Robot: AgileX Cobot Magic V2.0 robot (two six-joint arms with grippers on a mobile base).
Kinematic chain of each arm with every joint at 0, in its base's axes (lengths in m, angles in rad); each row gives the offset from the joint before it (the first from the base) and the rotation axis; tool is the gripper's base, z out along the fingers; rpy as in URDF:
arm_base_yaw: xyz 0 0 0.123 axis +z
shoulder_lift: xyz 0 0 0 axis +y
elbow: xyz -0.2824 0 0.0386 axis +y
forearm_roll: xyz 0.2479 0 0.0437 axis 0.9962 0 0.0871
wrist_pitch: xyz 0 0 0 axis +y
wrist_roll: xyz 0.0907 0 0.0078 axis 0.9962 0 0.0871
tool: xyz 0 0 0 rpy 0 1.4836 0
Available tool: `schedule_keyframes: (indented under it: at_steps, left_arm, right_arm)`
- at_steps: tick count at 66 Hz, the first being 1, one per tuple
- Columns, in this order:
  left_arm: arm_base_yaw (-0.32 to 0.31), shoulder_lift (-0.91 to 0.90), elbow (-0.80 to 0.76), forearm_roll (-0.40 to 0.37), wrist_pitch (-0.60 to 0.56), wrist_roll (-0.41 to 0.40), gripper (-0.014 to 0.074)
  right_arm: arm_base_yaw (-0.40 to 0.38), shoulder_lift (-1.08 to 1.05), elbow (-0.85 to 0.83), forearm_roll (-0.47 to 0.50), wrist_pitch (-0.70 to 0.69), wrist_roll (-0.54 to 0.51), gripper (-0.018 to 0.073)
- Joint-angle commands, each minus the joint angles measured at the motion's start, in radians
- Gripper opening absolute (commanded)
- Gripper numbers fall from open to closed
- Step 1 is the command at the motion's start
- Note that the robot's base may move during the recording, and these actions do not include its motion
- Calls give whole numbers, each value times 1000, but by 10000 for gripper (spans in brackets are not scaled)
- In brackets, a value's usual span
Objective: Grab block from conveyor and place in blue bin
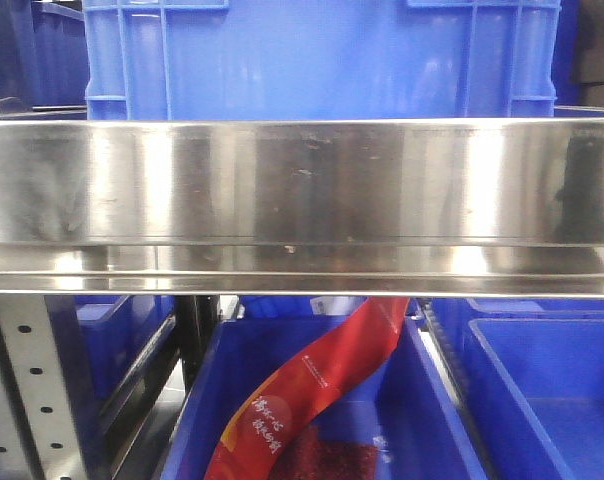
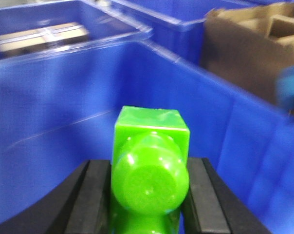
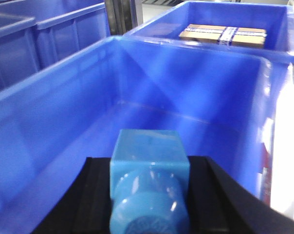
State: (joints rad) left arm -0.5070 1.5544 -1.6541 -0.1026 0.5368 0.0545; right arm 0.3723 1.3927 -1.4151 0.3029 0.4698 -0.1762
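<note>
Left pincer (image 2: pixel 146 195) clamped on green block (image 2: pixel 151 168), held over a blue bin (image 2: pixel 54 122). Right pincer (image 3: pixel 148 195) closed on light blue block (image 3: pixel 149 183) above the same blue bin (image 3: pixel 64 112). Beyond, cardboard box (image 2: pixel 251 46) and banded package (image 3: pixel 224 35).

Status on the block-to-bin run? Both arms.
Pickup looks done on both sides: the left tool is shut on a green block, the right tool on a light blue block. Each hangs over a blue bin. Left: releasing both blocks.
</note>
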Motion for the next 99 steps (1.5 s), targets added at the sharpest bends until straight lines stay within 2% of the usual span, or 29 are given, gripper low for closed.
schedule_keyframes:
  at_steps: [1,7,11,15,19,22,27,30,34,40,43,52,56,62,71,83,89,99]
  left_arm:
    - [-5,48,-36,-17,-33,2,-31]
    - [-5,73,-43,-27,-43,2,178]
    - [-5,76,-43,-27,-31,-3,300]
    - [-5,77,-43,-27,-27,-3,424]
    - [-5,77,-43,-27,-31,-3,480]
    - [-5,77,-43,-27,-37,-3,489]
    - [-5,71,-45,-27,-39,-3,454]
    - [-5,62,-50,-27,-39,-3,389]
    - [-5,50,-59,-26,-42,-3,260]
    - [-5,36,-62,3,-67,-3,9]
    - [-5,31,-66,21,-68,-3,-92]
    - [23,-19,-69,27,46,-7,-111]
    - [47,-57,-34,27,54,-7,-111]
    - [92,-139,77,27,1,-7,-111]
    - [148,-294,303,16,-111,-7,-111]
    - [217,-525,629,16,-348,-7,-111]
    - [271,-620,745,-1,-394,-7,-111]
    - [373,-764,932,-8,-398,-7,-111]
  right_arm:
    - [1,55,-31,37,2,-9,144]
    - [1,81,-42,76,-3,-9,348]
    - [1,91,-42,76,-5,-9,426]
    - [1,99,-42,76,-5,-9,471]
    - [1,101,-42,76,-5,-9,475]
    - [1,101,-44,76,-5,-9,459]
    - [1,93,-60,76,4,-9,371]
    - [1,87,-76,76,23,-9,280]
    - [1,82,-95,76,37,-9,140]
    - [1,74,-102,76,19,-9,-83]
    - [-3,72,-102,74,17,-9,-161]
    - [-42,21,-92,74,80,-3,-160]
    - [-64,-20,-55,25,50,-6,-160]
    - [-101,-98,35,-56,1,-6,-160]
    - [-164,-266,223,-58,-140,-6,-160]
    - [-245,-465,475,-58,-321,-6,-160]
    - [-293,-541,586,-56,-324,-4,-160]
    - [-335,-672,762,-56,-321,-4,-160]
